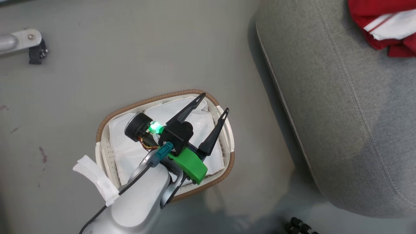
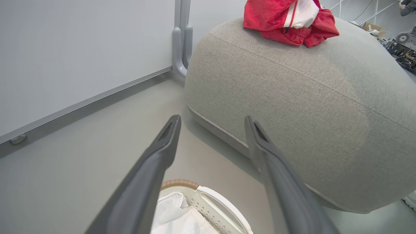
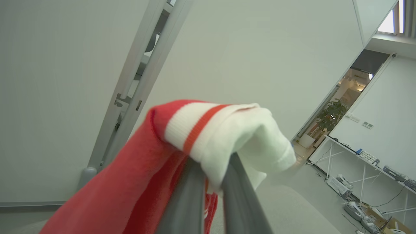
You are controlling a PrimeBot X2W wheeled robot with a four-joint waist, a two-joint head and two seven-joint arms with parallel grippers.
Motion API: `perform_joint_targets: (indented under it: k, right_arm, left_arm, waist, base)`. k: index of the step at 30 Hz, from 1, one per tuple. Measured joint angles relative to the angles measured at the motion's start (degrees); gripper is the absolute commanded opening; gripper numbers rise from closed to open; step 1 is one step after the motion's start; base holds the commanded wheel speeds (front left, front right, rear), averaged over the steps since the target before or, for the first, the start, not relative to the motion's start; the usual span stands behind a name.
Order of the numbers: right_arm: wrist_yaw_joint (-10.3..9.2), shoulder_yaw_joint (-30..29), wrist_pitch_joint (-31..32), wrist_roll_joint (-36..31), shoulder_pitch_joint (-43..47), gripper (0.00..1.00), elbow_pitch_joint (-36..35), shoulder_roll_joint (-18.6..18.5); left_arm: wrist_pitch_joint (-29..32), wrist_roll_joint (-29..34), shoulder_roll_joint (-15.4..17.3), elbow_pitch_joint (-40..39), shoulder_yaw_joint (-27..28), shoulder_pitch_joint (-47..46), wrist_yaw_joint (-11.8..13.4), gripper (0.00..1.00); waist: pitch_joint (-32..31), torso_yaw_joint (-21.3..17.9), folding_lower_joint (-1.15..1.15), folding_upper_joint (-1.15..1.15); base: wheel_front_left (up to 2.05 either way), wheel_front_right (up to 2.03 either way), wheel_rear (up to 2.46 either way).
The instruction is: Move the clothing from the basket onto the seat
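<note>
Upper right of head view, clothing (image 1: 360, 9) sits on the seat (image 1: 341, 97), my R hand (image 3: 213, 169) narrow, pinching it. Risk: pull back w/o opening and it drags off. L hand (image 1: 215, 102) wide, empty, over the basket (image 1: 107, 120); could snag the white liner (image 1: 126, 152). Seat edge crowds that side.

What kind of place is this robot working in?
Probably a robotics lab or office test space, not a home: bare grey floor, white partition panels on metal posts, and a trestle table strewn with cables and electronics. The seat and basket look staged.
</note>
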Motion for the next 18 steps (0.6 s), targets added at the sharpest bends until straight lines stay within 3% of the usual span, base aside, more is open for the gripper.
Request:
perform_joint_targets:
  k: [10, 15, 17, 18]
  right_arm:
    - [0.0, -5.4, 0.0, -1.6, 13.2, 0.0, 0.1, 7.8]
    - [0.0, -6.7, 0.0, -2.4, 17.4, 0.0, 0.4, 9.8]
    - [0.0, -7.0, 0.0, -2.6, 18.9, 0.44, 0.2, 10.5]
    - [0.0, -7.0, 0.0, -2.7, 19.5, 0.85, 0.1, 10.7]
  left_arm:
    - [0.0, 0.3, 1.1, 0.4, -0.7, -0.7, 0.0, 1.0]
    - [0.0, 0.2, 1.3, 0.6, -0.4, -0.7, 0.0, 1.0]
    - [0.0, 0.0, 1.3, 0.7, 0.0, -0.5, 0.0, 1.0]
    - [0.0, 0.0, 1.2, 0.6, 0.2, -0.4, 0.0, 1.0]
  waist:
    - [2.7, -1.9, 0.0, 0.0]
    - [2.2, -2.3, 0.0, 0.0]
    - [1.7, -2.3, -0.01, 0.0]
    - [1.5, -2.3, -0.01, 0.0]
  base:
    - [0.0, 0.0, 0.0]
    - [0.0, 0.0, 0.0]
    - [0.0, 0.0, 0.0]
    - [0.0, 0.0, 0.0]
